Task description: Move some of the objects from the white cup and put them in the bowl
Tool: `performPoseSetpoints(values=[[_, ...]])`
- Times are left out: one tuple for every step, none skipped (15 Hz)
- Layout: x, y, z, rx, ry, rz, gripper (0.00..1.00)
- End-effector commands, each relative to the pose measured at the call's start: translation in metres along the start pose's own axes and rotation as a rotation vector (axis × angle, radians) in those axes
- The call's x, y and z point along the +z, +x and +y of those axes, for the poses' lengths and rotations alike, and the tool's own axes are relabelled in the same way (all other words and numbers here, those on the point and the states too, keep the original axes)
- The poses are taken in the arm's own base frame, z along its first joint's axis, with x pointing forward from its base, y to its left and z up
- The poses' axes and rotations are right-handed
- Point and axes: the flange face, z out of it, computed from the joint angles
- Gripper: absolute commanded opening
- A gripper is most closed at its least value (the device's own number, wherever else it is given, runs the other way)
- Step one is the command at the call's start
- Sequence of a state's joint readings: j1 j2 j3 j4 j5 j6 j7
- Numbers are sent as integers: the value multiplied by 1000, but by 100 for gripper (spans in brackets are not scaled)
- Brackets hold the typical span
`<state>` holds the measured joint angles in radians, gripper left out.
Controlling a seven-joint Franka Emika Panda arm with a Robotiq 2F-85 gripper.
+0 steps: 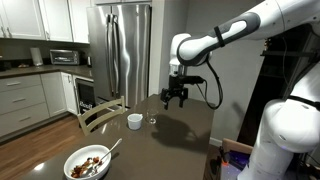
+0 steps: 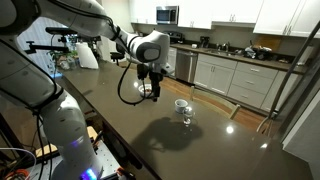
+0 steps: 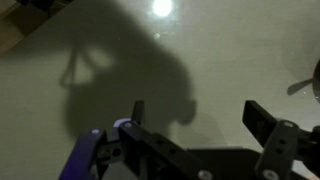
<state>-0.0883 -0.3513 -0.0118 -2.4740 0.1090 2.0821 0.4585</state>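
Observation:
The small white cup [image 1: 135, 121] [image 2: 181, 105] stands on the dark table [image 1: 170, 145], with a tiny clear glass [image 1: 152, 122] [image 2: 187, 118] beside it. What the cup holds is hard to make out from these angles. The wide white bowl [image 1: 108, 158] sits near the table's front corner with reddish-brown bits [image 1: 88, 164] and a spoon [image 1: 114, 146] in it. My gripper [image 1: 176, 98] [image 2: 150, 93] hangs open above the table, apart from the cup and higher than it. In the wrist view the gripper [image 3: 198, 115] has only bare tabletop and its own shadow between its fingers [image 3: 262, 120].
A wooden chair [image 1: 100, 115] stands at the table's edge near the cup. Behind it are a steel fridge [image 1: 125, 50] and kitchen counters [image 2: 230, 60]. The robot's white base [image 1: 285, 135] stands beside the table.

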Motion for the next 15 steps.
performPoseSetpoints(values=[[-1,15,-16,177,89,11,100],[-2,19,-20,225,111,22,100],[-2,23,-24,271,134,35,100],[-3,27,-28,319,155,47,100],[-4,32,-33,365,176,60,100],[-3,36,-37,415,195,69,100],[-2,42,-42,464,213,73,100],[0,47,-46,512,232,66,100],[4,53,-49,560,248,58,100],[8,59,-52,608,267,46,100],[11,65,-56,634,284,20,100],[11,66,-63,586,302,15,100],[8,54,-49,576,263,36,100],[11,58,-54,581,270,26,100],[12,61,-58,582,273,20,100]])
